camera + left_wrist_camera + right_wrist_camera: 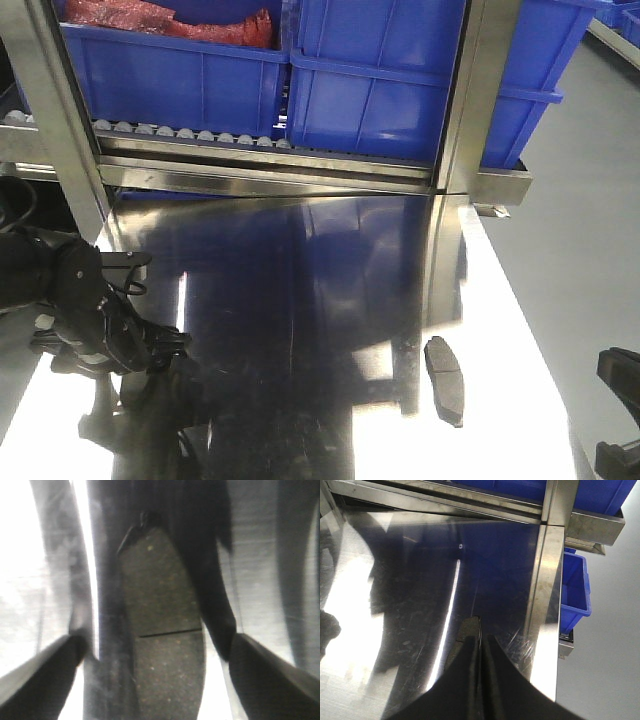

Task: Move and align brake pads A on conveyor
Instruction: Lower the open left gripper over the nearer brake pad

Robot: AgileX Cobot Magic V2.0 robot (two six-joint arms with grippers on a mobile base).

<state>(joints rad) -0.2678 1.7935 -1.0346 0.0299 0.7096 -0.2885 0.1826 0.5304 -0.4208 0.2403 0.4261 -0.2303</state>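
Left wrist view: a flat dark-grey oblong brake pad (pixel 160 595) is lying on the shiny steel table (pixel 265 540) between the spread fingers (pixel 40 675) of the left gripper (pixel 156 647). Its long axis is running up the frame, with a groove crossing it.
Front view: the left gripper, lower left, is covering that pad. A second grey pad (pixel 445 380) is lying lower right, near-vertical, its top leaning left.
Right wrist view: the black right gripper (pixel 476 630) is pressing its fingers together.

Brake pad (pixel 161 605) within parted hand (pixel 157 652)
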